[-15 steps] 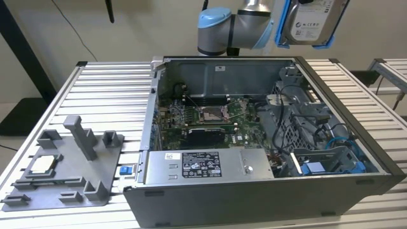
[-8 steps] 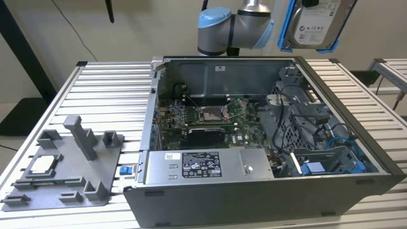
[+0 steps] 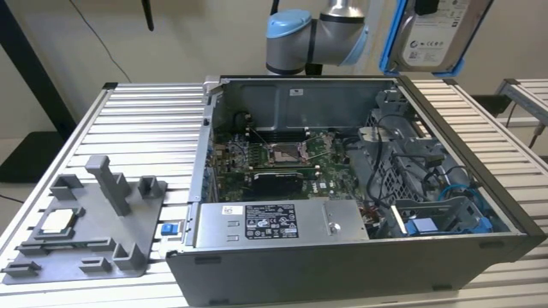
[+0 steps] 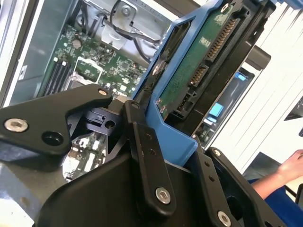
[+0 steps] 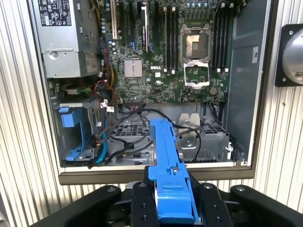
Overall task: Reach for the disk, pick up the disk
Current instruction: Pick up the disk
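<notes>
While clamped in the gripper, disk hangs above open computer case | motherboard inside

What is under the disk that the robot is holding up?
Under the disk, clamped in the gripper, lies the open computer case with cables and a metal cage. The disk covers part of them.

Case: I see an open computer case on the slatted table
Fixture: my grey jig beside it
</notes>
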Available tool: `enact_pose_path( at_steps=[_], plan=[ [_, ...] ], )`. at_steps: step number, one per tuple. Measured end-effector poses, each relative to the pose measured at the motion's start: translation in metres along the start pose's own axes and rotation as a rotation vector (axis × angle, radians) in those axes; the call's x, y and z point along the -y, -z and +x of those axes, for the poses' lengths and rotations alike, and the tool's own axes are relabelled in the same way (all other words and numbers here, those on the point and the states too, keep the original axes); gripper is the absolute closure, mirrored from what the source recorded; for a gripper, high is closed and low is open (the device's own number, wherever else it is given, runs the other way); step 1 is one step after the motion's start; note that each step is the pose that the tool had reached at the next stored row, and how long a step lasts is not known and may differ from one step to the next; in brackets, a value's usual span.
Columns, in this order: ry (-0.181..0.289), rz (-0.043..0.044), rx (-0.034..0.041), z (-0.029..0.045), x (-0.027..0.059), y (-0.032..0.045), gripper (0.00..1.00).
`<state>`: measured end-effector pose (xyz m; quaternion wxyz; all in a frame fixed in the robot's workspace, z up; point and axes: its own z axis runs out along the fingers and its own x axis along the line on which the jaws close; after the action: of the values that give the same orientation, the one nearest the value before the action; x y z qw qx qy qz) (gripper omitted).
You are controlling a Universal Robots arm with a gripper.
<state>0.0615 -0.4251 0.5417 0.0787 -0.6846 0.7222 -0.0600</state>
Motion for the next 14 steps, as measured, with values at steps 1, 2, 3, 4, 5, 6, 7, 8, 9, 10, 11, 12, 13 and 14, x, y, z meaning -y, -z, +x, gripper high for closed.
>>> enact_pose_path(
  at_steps=[1,2,3,4,5,6,7,8,9,10,11,12,13,14],
  plan=[
    [0.001,0.0000,0.0002,0.0020,0.0004,-0.0002,1.00],
    [0.002,-0.0001,0.0003,0.0038,0.0007,-0.0003,1.00],
    [0.002,-0.0001,0.0005,0.0055,0.0010,-0.0004,1.00],
    [0.003,-0.0001,0.0006,0.0075,0.0013,-0.0006,1.00],
    [0.004,-0.0001,0.0006,0.0096,0.0015,-0.0007,1.00],
    [0.004,-0.0002,0.0008,0.0116,0.0017,-0.0008,1.00],
    [0.005,-0.0002,0.0009,0.0136,0.0020,-0.0010,1.00],
    [0.006,-0.0002,0.0010,0.0156,0.0022,-0.0011,1.00],
    [0.006,-0.0003,0.0012,0.0176,0.0024,-0.0013,1.00],
    [0.007,-0.0002,0.0013,0.0193,0.0026,-0.0015,1.00],
    [0.008,-0.0003,0.0017,0.0209,0.0028,-0.0018,1.00],
    [0.010,-0.0003,0.0019,0.0222,0.0030,-0.0020,1.00],
    [0.012,-0.0003,0.0023,0.0234,0.0031,-0.0022,1.00],
    [0.015,-0.0005,0.0030,0.0244,0.0032,-0.0026,1.00]
  ],
)
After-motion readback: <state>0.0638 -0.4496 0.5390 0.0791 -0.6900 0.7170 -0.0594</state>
